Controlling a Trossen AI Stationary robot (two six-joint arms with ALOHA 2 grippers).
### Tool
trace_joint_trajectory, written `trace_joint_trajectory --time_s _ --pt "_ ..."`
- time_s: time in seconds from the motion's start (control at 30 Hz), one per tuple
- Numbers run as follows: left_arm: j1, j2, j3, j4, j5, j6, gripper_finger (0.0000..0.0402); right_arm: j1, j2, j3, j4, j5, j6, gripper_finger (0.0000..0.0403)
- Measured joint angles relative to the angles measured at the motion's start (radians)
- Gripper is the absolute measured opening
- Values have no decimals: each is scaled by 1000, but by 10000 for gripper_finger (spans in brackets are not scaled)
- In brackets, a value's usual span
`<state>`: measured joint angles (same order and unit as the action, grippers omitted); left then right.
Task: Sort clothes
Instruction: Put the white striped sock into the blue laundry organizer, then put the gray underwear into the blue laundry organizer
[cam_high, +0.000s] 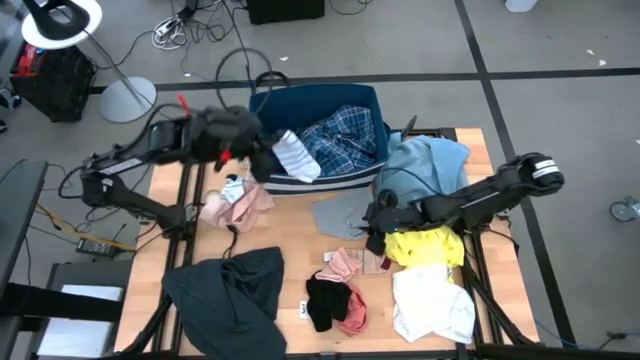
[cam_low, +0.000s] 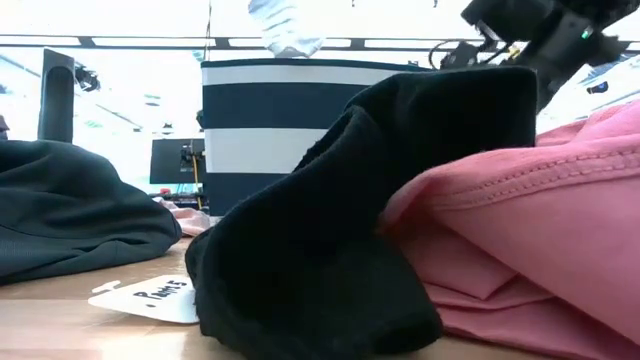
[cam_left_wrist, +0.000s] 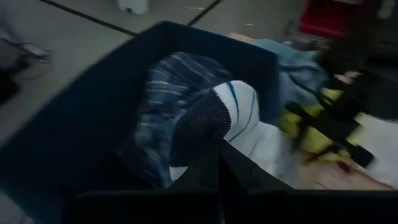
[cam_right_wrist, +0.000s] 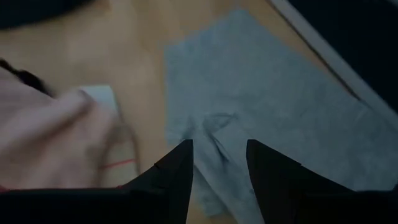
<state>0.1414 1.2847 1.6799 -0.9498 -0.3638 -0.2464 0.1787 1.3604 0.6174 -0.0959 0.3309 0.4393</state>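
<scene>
Grey garment (cam_right_wrist: 249, 93) beneath parted right fingers (cam_right_wrist: 177, 171), left fingers clamping striped sock (cam_left_wrist: 239, 118) above bin (cam_high: 300, 103)

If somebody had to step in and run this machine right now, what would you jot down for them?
Left claw: shut on a striped sock, held over the bin.
Right claw: open, just above the grey cloth mid-table.
Done: plaid shirt already in the bin.
Left: drop the sock; still on the table are the yellow, white, light blue, dark green, black and pink pieces.
</scene>
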Motion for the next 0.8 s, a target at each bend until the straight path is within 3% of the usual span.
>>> trace_joint_trajectory --time_s 0.13,0.33,0.53,0.8 --pt "110 50 22 22 1 61 0 -26 84 0 36 -12 -33 151" --pt "232 103 22 14 4 28 8 -54 186 0 97 -13 -34 151" --pt "276 147 19 5 122 11 59 -63 279 5 195 -31 -33 151" --pt "278 154 18 8 121 29 128 -63 319 3 293 -63 -33 136"
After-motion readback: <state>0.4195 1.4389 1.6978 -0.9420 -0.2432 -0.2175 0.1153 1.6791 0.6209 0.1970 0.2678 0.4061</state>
